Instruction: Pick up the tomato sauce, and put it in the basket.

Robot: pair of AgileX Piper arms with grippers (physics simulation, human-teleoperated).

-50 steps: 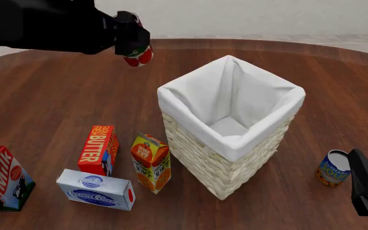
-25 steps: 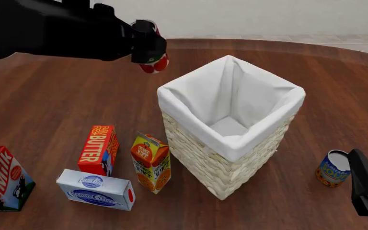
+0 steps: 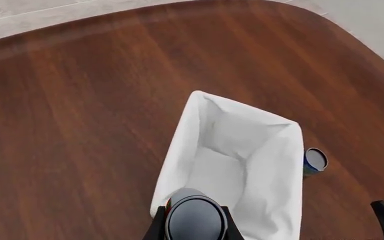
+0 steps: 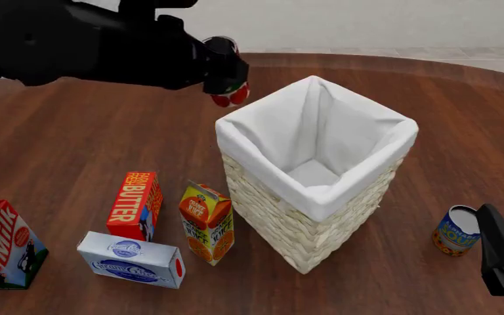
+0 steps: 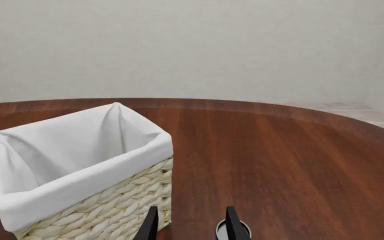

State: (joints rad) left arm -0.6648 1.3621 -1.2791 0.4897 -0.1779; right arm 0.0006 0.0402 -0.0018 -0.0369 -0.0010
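Left claw [image 4: 226, 73] gripping tomato can [image 4: 231, 92], hovering beside basket [image 4: 322, 216] rim. Right claw [image 5: 188, 222] idling, fingers parted, empty.

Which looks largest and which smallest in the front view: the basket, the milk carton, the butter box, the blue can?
1. basket, clearly the largest.
2. milk carton, partly cut off by the picture's edge.
3. butter box; it stands farther away than the milk carton, so their order is unsure.
4. blue can, smallest.
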